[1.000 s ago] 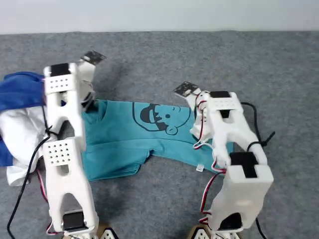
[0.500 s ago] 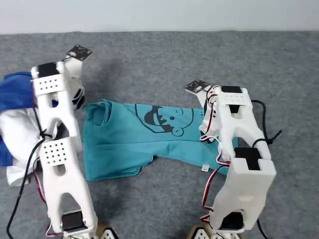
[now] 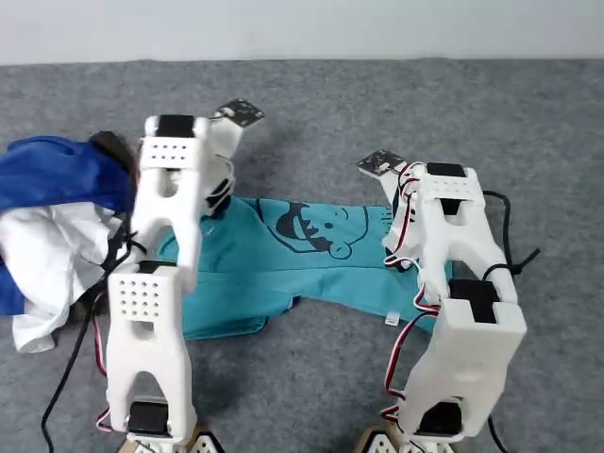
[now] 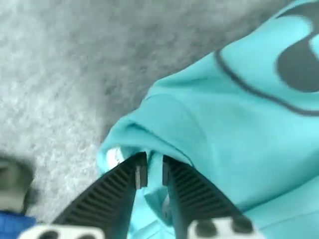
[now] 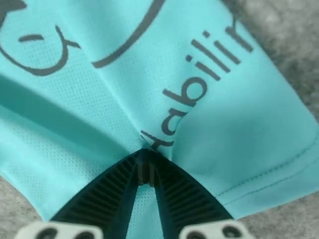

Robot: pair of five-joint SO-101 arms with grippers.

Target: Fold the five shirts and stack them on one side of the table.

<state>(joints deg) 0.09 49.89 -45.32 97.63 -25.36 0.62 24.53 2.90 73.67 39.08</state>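
Carpet (image 3: 311,104), grey and nubby like felt, covers the table; on it the teal shirt (image 3: 255,274) lies spread across the middle between the two arms, a smooth fine-mesh knit with stitched hems, creased in long folds; at the table's left edge a rumpled heap holds a blue shirt (image 3: 57,175) over a crumpled white shirt (image 3: 47,255). Both arms are white printed plastic with black ribbed fingers; the left gripper (image 4: 149,169) has its jaws drawn nearly together on a raised fold at the shirt's collar end; the right gripper (image 5: 145,164) has its jaws pressed tight on a pinch of cloth near the hem, wrinkles fanning out from the tips.

Half a second ago the left arm stood nearer the heap with the collar lying open beside it; it has swung toward the middle and now covers that end; the right arm has barely shifted.

Print on the shirt is dark: a round cartoon face (image 3: 311,226) and a line of lettering; a small white tag (image 3: 391,319) sits at the hem.
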